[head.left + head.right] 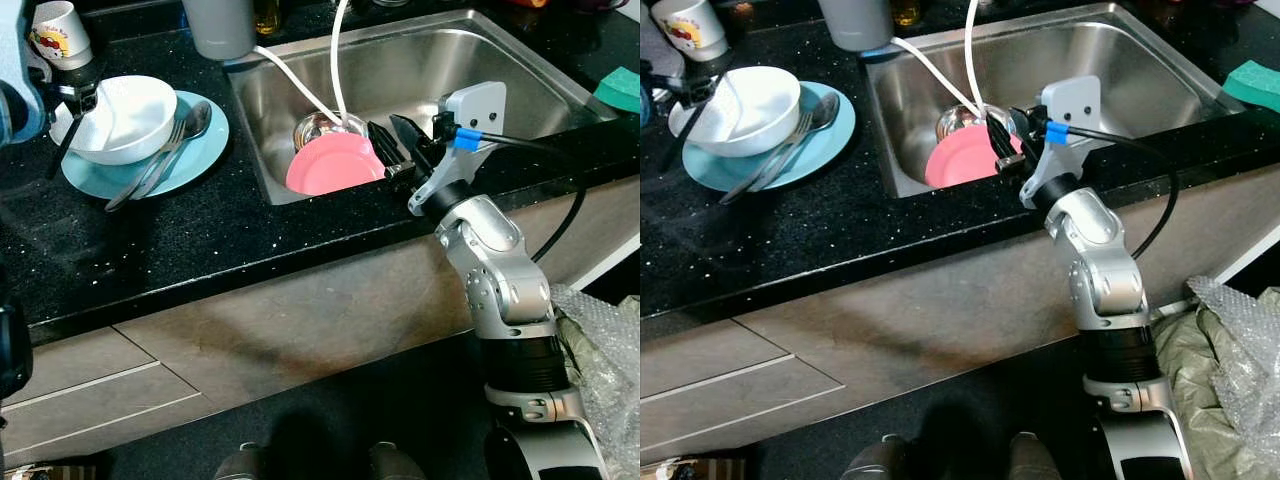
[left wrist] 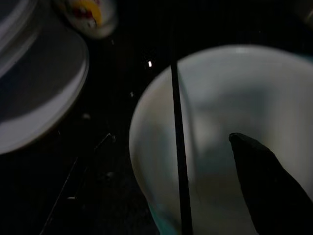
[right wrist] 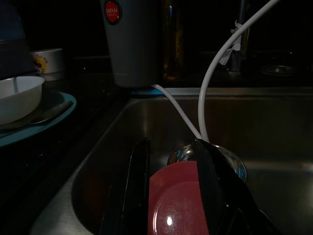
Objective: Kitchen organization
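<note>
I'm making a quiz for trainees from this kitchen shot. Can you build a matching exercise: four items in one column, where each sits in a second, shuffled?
Items:
1. pink plate
2. white bowl
3. fork
4. green sponge

Places:
A. countertop, right of the sink
B. in the sink, at the right gripper
C. on the blue plate, beside the bowl
D. on the blue plate, at the left gripper

Pairs: 1-B, 2-D, 3-C, 4-A

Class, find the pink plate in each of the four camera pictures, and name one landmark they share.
Left eye view: pink plate in the sink's near-left corner.
Right eye view: same corner, beside the right hand.
Left wrist view: not in it.
Right wrist view: bottom centre.
Shared landmark: white bowl.
</note>
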